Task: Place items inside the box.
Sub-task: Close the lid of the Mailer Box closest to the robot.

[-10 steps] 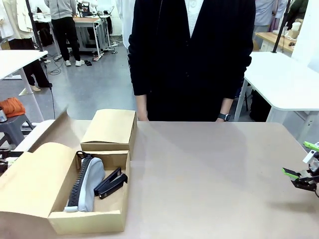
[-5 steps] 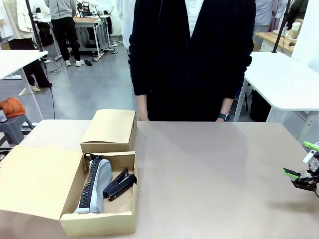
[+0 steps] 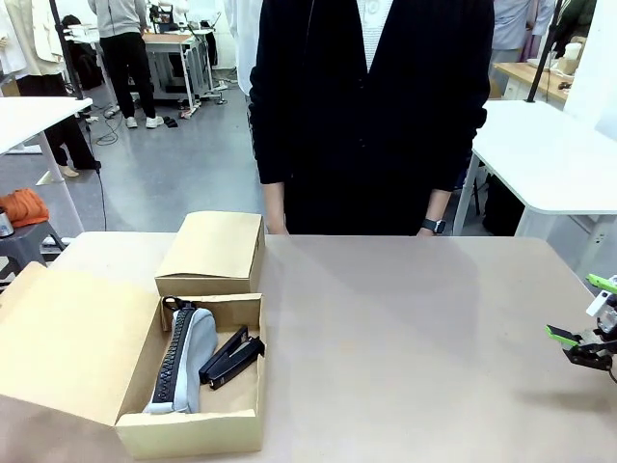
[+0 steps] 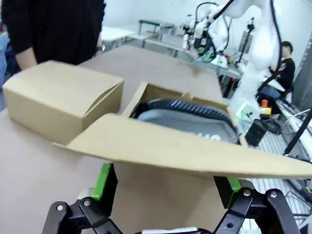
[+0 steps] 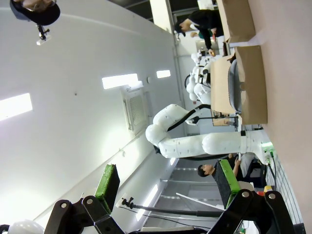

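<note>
The box (image 3: 188, 434) stands open at the table's front left, its wide flap lid (image 3: 67, 347) spread out to the left. Inside lie a grey zip pouch (image 3: 183, 362) and a black stapler (image 3: 231, 359) side by side. In the left wrist view the flap (image 4: 195, 151) stretches across just above my left gripper (image 4: 165, 179), whose green-padded fingers stand wide apart and open; the pouch (image 4: 185, 119) shows beyond it. My right gripper (image 3: 579, 309) hovers open at the table's far right edge, holding nothing, and is open in its own view (image 5: 166, 180).
A smaller closed cardboard box (image 3: 212, 251) sits right behind the open one, touching it. A person in dark clothes (image 3: 371, 116) stands at the far edge, arms down. The table's middle and right are bare brown surface (image 3: 405, 338).
The open box has slid to the right and its flap, raised a second ago, now lies lower and flatter. The right gripper has not moved.
</note>
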`<state>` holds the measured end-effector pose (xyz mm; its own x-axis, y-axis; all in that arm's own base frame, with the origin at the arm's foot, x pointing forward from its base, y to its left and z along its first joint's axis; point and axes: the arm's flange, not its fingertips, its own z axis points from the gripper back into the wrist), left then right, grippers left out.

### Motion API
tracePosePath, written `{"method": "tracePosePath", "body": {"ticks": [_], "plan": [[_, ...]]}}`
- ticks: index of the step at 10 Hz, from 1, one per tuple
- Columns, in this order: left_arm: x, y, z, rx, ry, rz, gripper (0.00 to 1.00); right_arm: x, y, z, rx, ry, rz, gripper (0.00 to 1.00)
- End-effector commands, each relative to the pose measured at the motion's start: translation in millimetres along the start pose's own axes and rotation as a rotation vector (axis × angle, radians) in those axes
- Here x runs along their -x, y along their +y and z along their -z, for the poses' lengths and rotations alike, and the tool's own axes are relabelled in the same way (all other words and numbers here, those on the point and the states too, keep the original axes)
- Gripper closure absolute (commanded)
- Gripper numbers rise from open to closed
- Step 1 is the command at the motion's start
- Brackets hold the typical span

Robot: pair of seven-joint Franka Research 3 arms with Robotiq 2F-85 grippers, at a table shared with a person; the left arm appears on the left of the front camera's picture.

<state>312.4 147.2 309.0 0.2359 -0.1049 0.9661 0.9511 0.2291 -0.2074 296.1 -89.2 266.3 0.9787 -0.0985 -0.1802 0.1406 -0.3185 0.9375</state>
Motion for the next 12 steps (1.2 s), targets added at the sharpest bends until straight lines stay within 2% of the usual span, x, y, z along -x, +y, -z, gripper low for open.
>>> {"method": "tracePosePath", "body": {"ticks": [1, 3, 5, 9, 12], "plan": [[-21, -29, 15, 0.040, -0.096, 0.019, 0.00, -2, 8, 2, -0.008, -0.017, 0.017, 0.00], [-50, -59, 49, 0.149, -0.181, -0.018, 0.00, -2, 8, 2, -0.008, -0.017, 0.017, 0.00], [-60, -80, 83, 0.198, -0.166, -0.016, 0.00, -2, 8, 2, -0.008, -0.017, 0.017, 0.00], [-39, -107, 165, 0.299, 0.004, -0.057, 0.00, -2, 8, 2, -0.008, -0.017, 0.017, 0.00], [-15, -134, 220, 0.314, 0.102, -0.007, 0.00, -2, 8, 2, -0.008, -0.017, 0.017, 0.00]]}}
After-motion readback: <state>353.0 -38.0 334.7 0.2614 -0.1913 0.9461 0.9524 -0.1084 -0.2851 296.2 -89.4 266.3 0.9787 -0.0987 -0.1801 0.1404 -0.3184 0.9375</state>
